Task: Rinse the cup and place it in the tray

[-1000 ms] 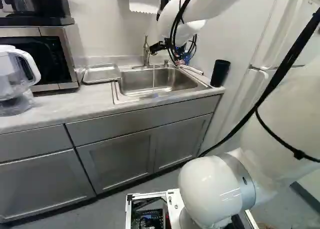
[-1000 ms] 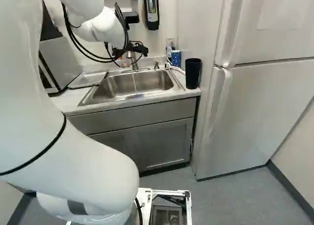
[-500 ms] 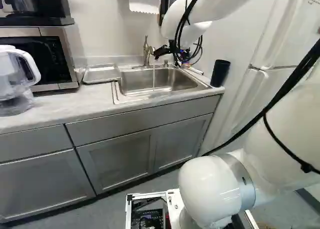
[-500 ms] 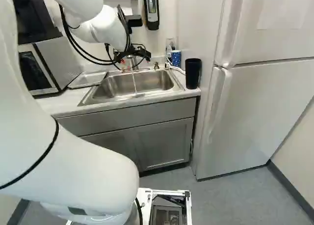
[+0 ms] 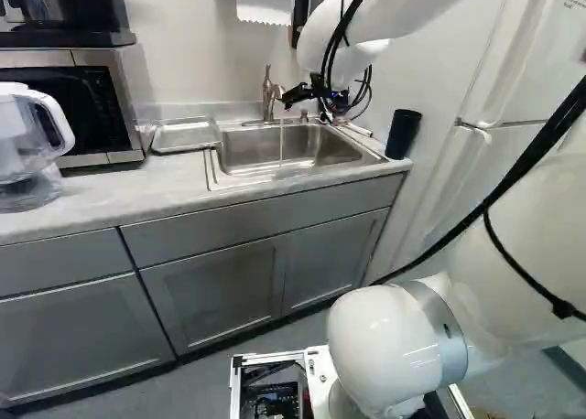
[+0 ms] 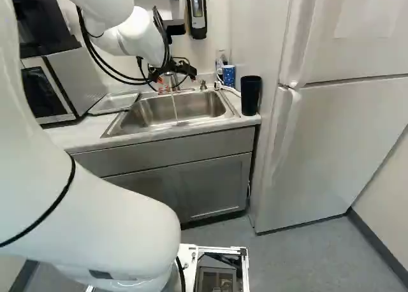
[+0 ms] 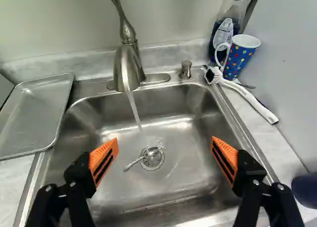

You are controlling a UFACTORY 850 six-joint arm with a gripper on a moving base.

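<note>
My gripper point(image 6: 167, 84) hangs above the sink in the right base view. Seen from the wrist, the gripper point(image 7: 165, 142) stands wide open over the basin, nothing between its orange pads. A blue mug with coloured dots point(image 7: 238, 57) stands upright on the counter behind the sink's right corner, its handle towards the faucet. Water runs from the faucet point(image 7: 126, 66) into the sink point(image 7: 185, 172), where a spoon point(image 7: 138, 160) lies at the drain. The metal tray point(image 7: 34, 115) lies on the counter on the sink's other side, bare.
A white-handled brush point(image 7: 250, 99) lies along the sink's edge before the mug. Behind the mug stands a clear bottle with blue liquid point(image 7: 225, 31). A black tumbler point(image 6: 250, 94) stands by the fridge point(image 6: 338, 139). The microwave point(image 5: 78, 103) is beside the tray.
My arm has swung somewhat to the right in the left base view, while its gripper has shifted only slightly above the sink. The base, mug and tray have stayed put.
</note>
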